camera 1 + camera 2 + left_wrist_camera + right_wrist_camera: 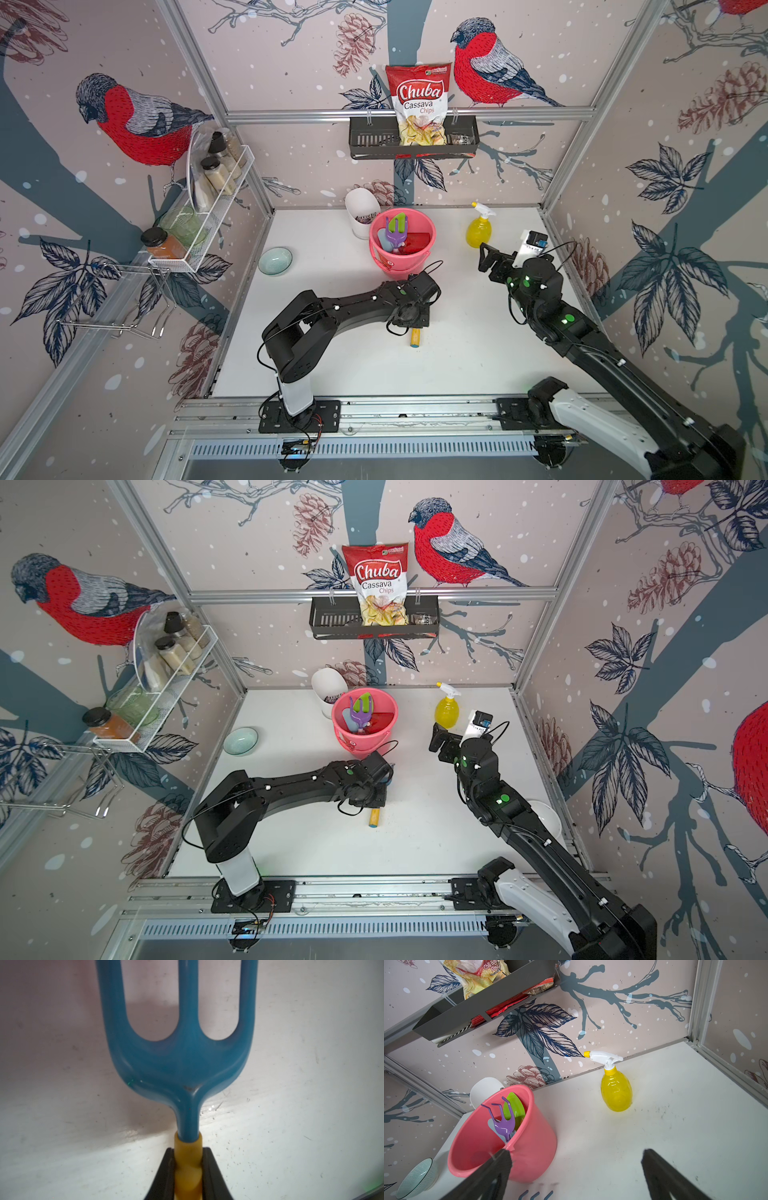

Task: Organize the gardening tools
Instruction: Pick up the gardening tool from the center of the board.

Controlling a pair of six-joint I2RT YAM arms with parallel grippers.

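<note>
Tines and shoulder of the blue fork [182, 1059] fill the left wrist view: smooth moulded plastic on a yellow handle, pinched between the nearly closed black fingers of the left gripper [188, 1157], close over the scuffed white table [291, 1105]. In both top views the arm hides all but the handle's end, near centre. Farther back stands the round pink bucket [535, 1147], upright, holding the purple rake [395, 237], green spade [400, 220], light-blue trowel [383, 241] and red shovel [415, 243]; the shovel shows only from above. At far right the translucent yellow spray bottle [478, 232] stands upright, apart from the bucket. Just nearer, the right gripper [576, 1153] hangs spread wide, empty.
</note>
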